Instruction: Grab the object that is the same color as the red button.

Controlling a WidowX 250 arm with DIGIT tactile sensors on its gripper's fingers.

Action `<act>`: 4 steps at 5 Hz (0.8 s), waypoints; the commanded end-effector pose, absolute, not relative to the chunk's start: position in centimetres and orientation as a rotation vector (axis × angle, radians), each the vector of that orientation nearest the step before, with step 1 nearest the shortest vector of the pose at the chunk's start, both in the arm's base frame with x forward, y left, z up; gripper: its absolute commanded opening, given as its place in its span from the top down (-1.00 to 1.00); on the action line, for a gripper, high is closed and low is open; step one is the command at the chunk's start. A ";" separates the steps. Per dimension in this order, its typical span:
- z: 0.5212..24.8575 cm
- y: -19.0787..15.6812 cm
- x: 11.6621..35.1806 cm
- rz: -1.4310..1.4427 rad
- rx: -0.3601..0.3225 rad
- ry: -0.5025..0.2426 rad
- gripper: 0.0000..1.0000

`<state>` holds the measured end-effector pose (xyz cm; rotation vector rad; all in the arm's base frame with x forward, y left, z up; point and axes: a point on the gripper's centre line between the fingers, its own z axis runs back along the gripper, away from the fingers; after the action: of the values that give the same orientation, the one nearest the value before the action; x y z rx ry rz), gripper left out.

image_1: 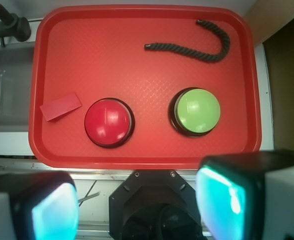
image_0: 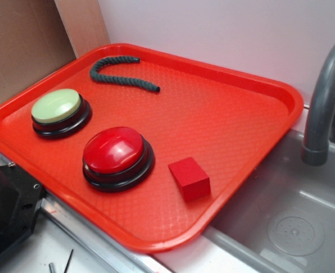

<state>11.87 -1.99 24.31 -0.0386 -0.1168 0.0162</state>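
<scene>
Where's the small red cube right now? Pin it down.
The red cube sits on the red tray near its sink-side edge, just beside the red button but apart from it; the wrist view shows it left of that button.

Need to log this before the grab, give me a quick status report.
Gripper open, above tray's near edge. Cube untouched beside red button. Nothing blocking it.
</scene>
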 end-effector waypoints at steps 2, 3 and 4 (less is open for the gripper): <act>23.9 -2.3 12.8 0.222 -0.108 -0.157 -1.00; 22.5 -4.4 14.1 0.301 -0.113 -0.146 -1.00; 20.9 -6.3 15.1 0.407 -0.122 -0.105 -1.00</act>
<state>14.89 -6.15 20.41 -0.1091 -0.0851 0.4174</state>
